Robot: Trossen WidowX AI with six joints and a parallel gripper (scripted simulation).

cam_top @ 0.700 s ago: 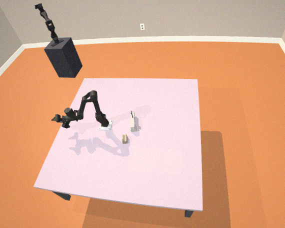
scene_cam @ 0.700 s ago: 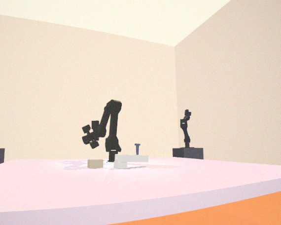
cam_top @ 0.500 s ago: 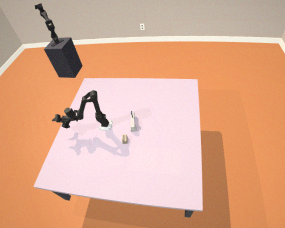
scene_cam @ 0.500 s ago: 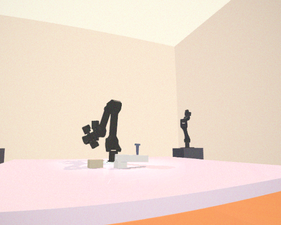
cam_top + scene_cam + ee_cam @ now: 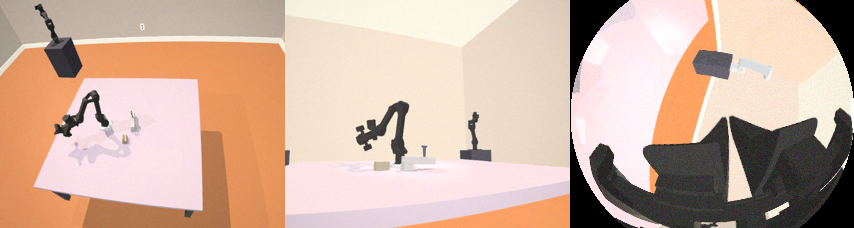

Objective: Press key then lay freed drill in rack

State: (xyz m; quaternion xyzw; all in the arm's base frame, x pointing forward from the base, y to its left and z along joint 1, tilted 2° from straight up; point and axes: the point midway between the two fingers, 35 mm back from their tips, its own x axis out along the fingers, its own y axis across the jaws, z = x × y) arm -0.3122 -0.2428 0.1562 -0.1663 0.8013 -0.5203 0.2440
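From above, the claw (image 5: 62, 132) (image 5: 728, 118) pokes out over the tabletop's (image 5: 160, 175) (image 5: 410, 190) left edge; only the wrist view shows it shut with nothing inside, while the exterior view shows the blue drill (image 5: 424, 151) upright on the pale block (image 5: 418, 160)

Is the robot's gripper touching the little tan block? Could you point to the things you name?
Apart. The exterior view shows the black gripper (image 5: 62, 133) (image 5: 360, 140) (image 5: 728, 119) up in the air, away from the small tan block (image 5: 124, 139) (image 5: 381, 166).

A black arm (image 5: 97, 107) (image 5: 400, 125) shows against a pale pink tabletop (image 5: 162, 162) (image 5: 410, 190). The floor (image 5: 237, 75) (image 5: 547, 212) is plain orange, the small block (image 5: 124, 139) (image 5: 381, 166) tan
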